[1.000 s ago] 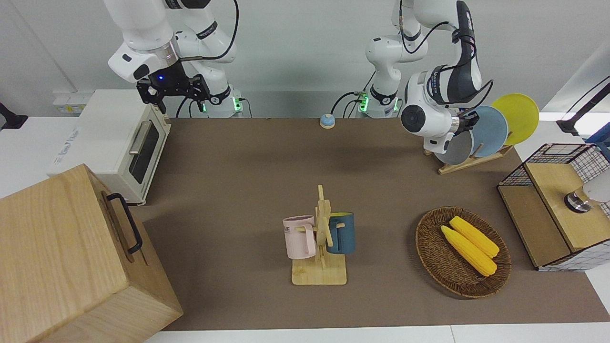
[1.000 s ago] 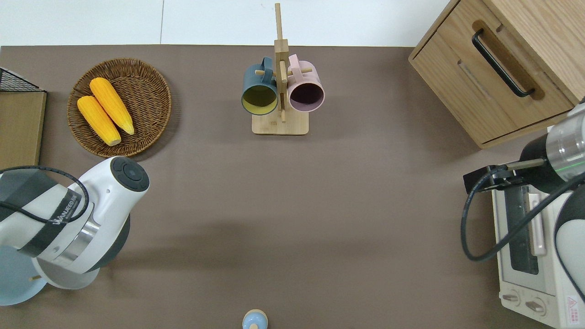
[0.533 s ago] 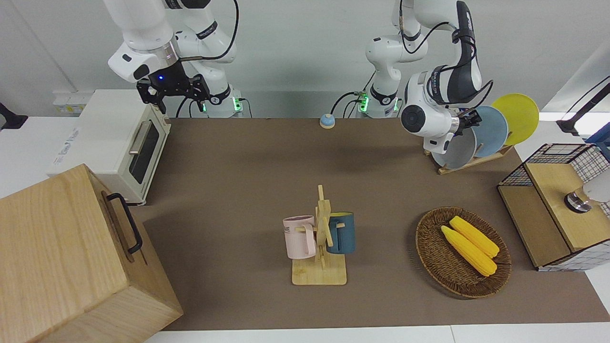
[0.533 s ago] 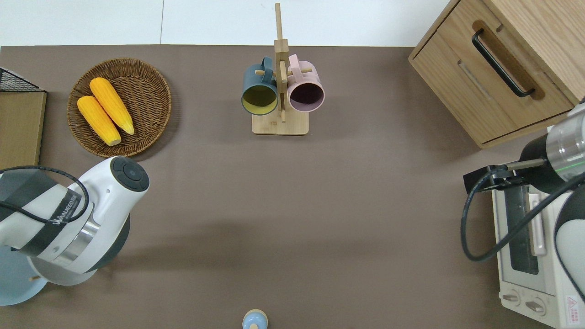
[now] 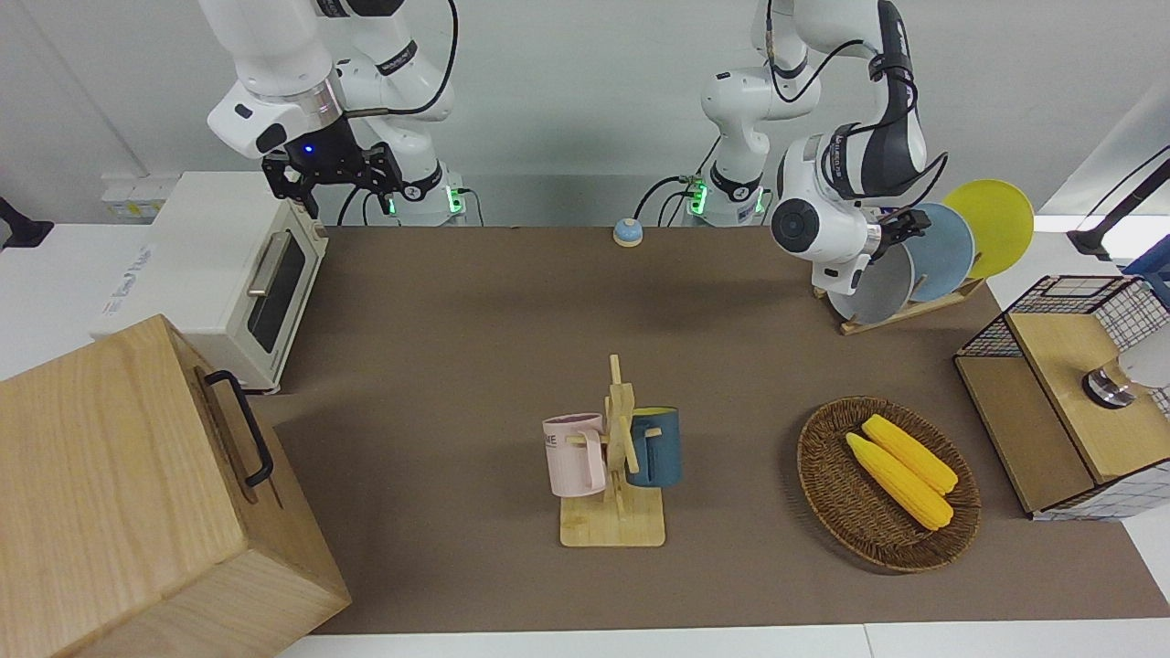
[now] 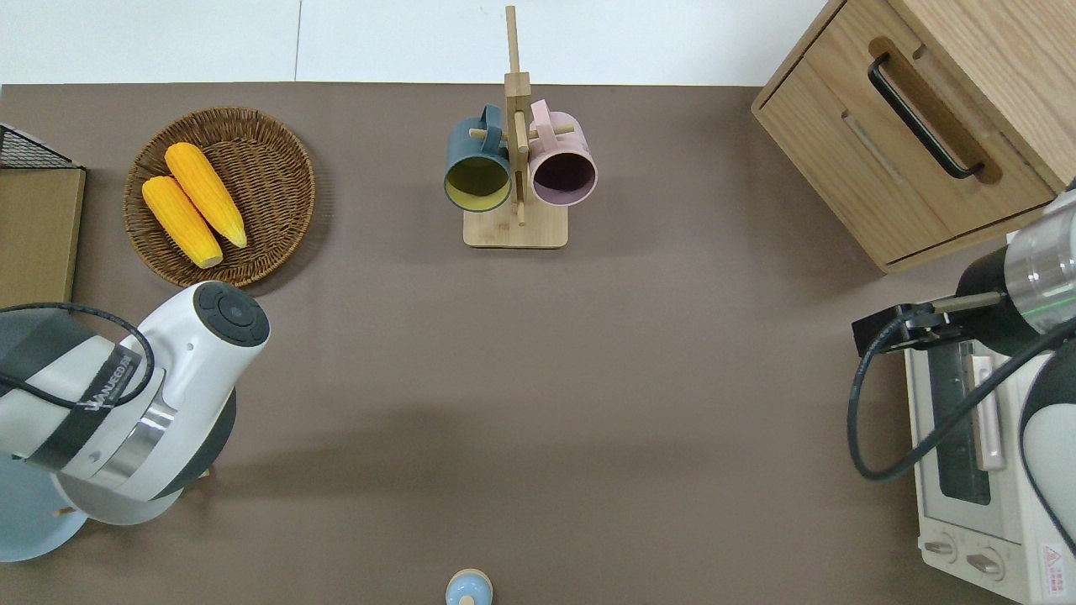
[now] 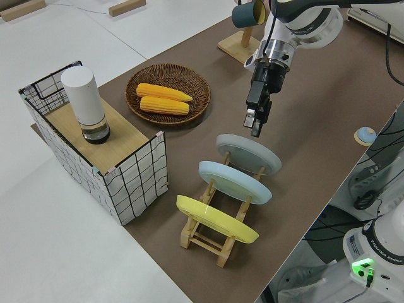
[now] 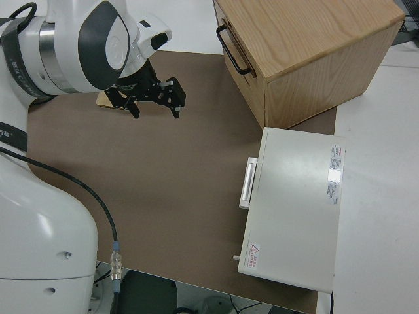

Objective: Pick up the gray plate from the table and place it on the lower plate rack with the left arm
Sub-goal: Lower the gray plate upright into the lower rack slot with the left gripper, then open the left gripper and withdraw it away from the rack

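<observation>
The gray plate stands tilted in the lower plate rack, in the slot at the end toward the table's middle. It also shows in the left side view on the rack. My left gripper hangs just above the plate's upper rim, apart from it, fingers slightly open and empty. In the front view the left gripper is partly hidden by the wrist. My right gripper is open, and the right arm is parked.
A sky-blue plate and a yellow plate fill the rack's other slots. A wicker basket with corn, a wire-sided box, a mug tree, a toaster oven and a wooden cabinet stand around.
The gray plate has tipped back and settled into the rack slot. My left gripper has let go of it and lifted slightly away. The right arm has not moved.
</observation>
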